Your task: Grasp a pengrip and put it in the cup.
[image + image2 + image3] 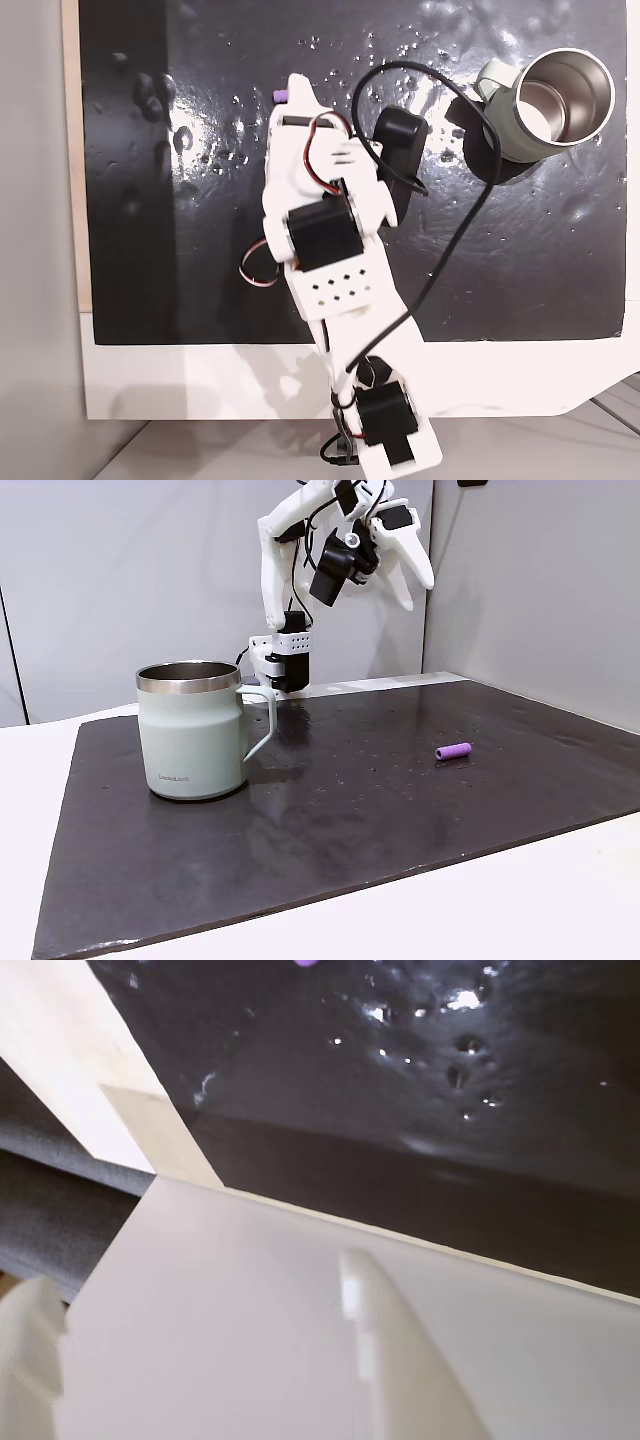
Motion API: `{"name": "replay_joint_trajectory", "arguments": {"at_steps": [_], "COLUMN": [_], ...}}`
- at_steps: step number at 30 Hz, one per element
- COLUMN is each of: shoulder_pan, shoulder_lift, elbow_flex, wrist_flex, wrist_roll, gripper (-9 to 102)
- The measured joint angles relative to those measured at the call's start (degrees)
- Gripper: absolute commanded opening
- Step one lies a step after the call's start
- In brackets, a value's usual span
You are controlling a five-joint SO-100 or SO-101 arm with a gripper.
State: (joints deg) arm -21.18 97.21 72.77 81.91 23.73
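Side fixed view, L to R: pale grey-green mug w/ shiny steel rim and interior (192,730) stands upright on the dark slate-like mat (330,820), handle pointing right, empty as far as the interior shows. Behind it, the white 3D-printed arm w/ black servos (300,600) rises from its base at the far mat edge; gripper (418,585) is raised high above the mat, white fingers (408,560) pointing down-right, nothing between them; jaw gap: cannot tell from this angle. Further right, tiny purple ribbed cylinder pengrip (453,751) lies on its side on the mat, well apart from the mug and from the gripper. Top-down fixed view, L to R: pengrip (280,96) peeks out just beside the gripper tip (296,90), partly covered by the arm; arm body (330,250) runs down the frame middle w/ a black cable looping right; mug (555,100) sits at upper right on the mat, handle toward left. Wrist view: blurred white finger (400,1360) in foreground over pale wall panels, mat (450,1110) beyond, a sliver of purple pengrip (306,963) at the top edge.
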Motion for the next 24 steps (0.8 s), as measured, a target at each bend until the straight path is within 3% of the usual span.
{"name": "replay_joint_trajectory", "arguments": {"at_steps": [24], "shoulder_pan": [5.1], "shoulder_lift": [-48.96], "elbow_flex": [-41.57], "wrist_flex": [2.9], "wrist_roll": [-1.58], "gripper": [26]}}
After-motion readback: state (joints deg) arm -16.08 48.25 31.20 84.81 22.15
